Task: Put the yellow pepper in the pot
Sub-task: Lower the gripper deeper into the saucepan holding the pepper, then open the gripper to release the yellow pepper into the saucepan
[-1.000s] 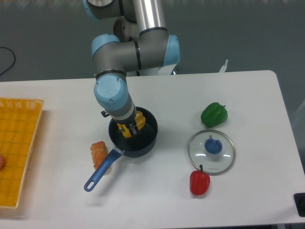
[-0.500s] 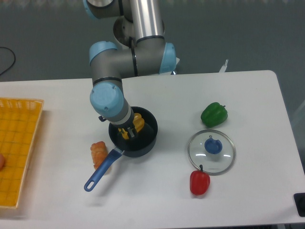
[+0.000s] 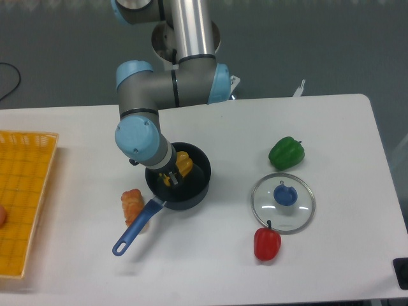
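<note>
White table (image 3: 331,121) is seen from above, where the yellow pepper (image 3: 183,162) is in the pot (image 3: 191,190), by the gripper (image 3: 170,176), its grip unclear and its finger opening hidden from view.

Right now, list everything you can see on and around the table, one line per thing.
yellow pepper: one, yellow, in the pot, partly hidden by the arm
pot: one, dark navy with a bright blue handle, left of the table's middle
green pepper: one, green, right side, above the lid
glass lid: one, clear with a blue knob, flat on the table between the green and red peppers
red pepper: one, red with a dark stem, near the front edge, below the lid
orange toy food: one, orange, beside the pot handle
basket: one, yellow mesh, left edge
table: one, white
arm: one, grey with light blue joints, reaching down over the pot
hand: one, inside the pot by the yellow pepper; grip unclear
</note>
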